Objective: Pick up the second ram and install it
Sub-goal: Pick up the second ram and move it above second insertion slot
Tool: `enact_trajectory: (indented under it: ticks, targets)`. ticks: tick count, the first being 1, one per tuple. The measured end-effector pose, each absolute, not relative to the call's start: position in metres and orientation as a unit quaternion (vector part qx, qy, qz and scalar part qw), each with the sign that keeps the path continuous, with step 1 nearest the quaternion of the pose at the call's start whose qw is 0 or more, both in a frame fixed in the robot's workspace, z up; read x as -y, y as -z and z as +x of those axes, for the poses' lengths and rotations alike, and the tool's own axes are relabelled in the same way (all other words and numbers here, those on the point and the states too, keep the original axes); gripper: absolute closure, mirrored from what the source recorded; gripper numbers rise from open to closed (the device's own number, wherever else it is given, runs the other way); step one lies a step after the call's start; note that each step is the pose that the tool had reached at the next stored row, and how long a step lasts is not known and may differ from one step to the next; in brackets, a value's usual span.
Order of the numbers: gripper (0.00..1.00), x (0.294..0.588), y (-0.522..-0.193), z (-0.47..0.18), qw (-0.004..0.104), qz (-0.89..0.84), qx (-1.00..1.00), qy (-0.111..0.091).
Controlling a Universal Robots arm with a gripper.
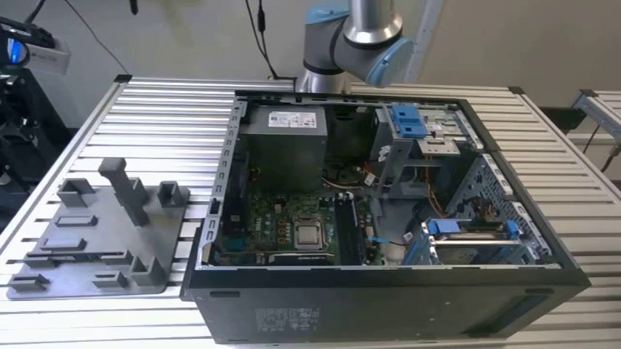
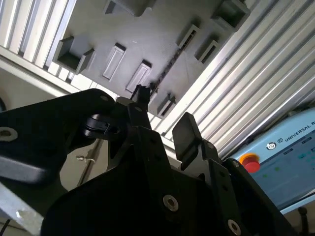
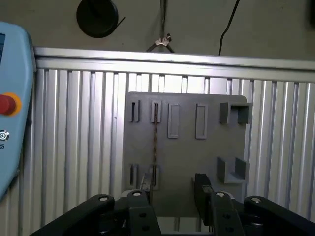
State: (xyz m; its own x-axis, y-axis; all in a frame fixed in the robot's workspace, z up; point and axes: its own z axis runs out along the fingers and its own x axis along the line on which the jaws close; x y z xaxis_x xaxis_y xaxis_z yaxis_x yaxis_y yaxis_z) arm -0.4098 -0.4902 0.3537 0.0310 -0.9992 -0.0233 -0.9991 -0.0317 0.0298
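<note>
Above the tray [image 3: 187, 157] holding the second ram [image 3: 155, 142], the tool [image 3: 170, 189] hangs spread.

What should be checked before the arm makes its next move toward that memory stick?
1. The gripper is open and empty: ok.
2. The second ram stands on edge in its slots on the grey tray: ok.
3. The gripper is centred over the second ram: cannot tell.
4. The computer case is open, with the motherboard exposed: ok.
5. A memory slot on the motherboard is free: cannot tell.
</note>
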Motion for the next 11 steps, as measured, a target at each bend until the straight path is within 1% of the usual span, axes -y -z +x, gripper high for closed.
enact_trajectory:
  ticks: [6,11]
  targets:
    - [0.53,0.489,-0.351,-0.411,0.003,0.718,0.696,0.018]
    - [0.53,0.486,-0.342,-0.415,0.0,0.72,0.694,0.015]
